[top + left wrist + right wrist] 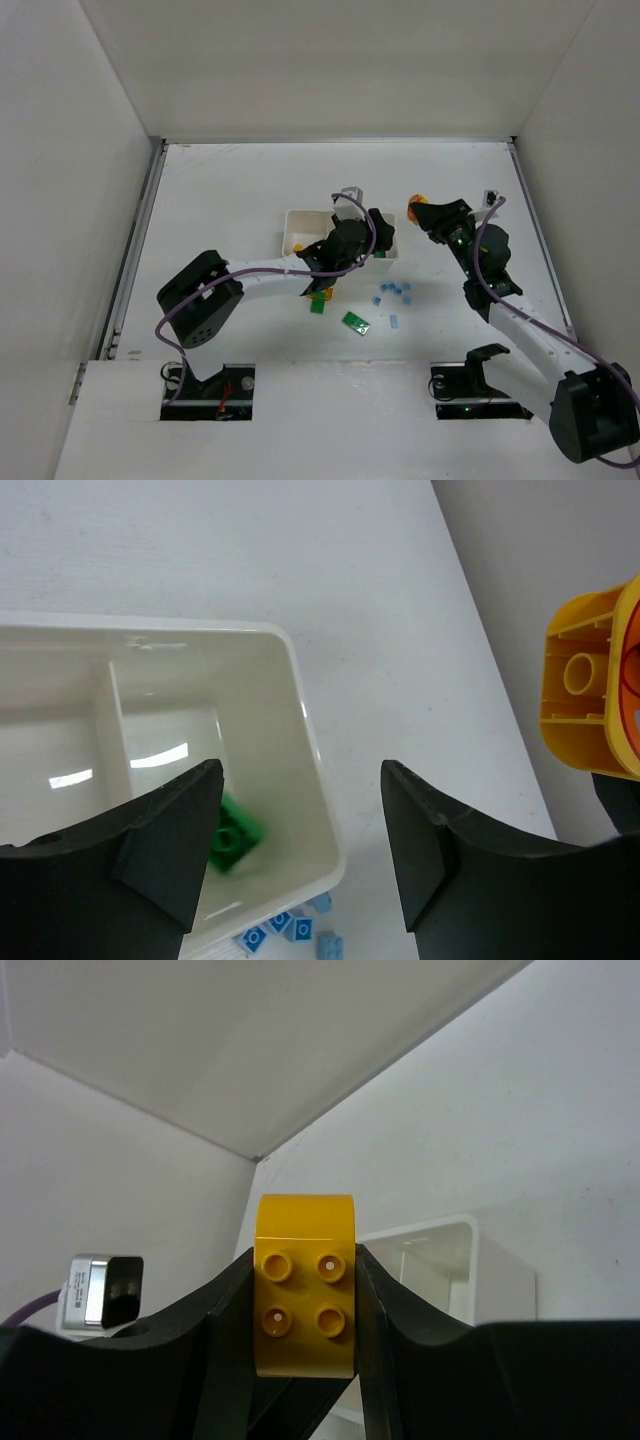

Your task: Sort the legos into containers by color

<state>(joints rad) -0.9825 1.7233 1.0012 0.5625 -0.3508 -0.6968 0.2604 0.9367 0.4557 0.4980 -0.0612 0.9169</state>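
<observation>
The white three-compartment tray [298,222] lies mid-table. My left gripper [347,243] hovers open and empty over its right end; in the left wrist view [300,780] the jaws straddle the tray's right wall [305,715]. A green brick [236,840] lies in the right compartment. My right gripper [424,211] is shut on a yellow-orange brick [415,204], held above the table to the right of the tray; it also shows in the right wrist view [305,1295] and the left wrist view [583,695]. Green bricks [320,303] [356,323] and several light blue bricks [392,292] [290,930] lie on the table in front of the tray.
The small grey box on a cable [350,193] [100,1290] is my left arm's wrist camera. The small black-and-white object [491,197] near the right wall is my right arm's wrist camera. White walls enclose the table on the left, the back and the right.
</observation>
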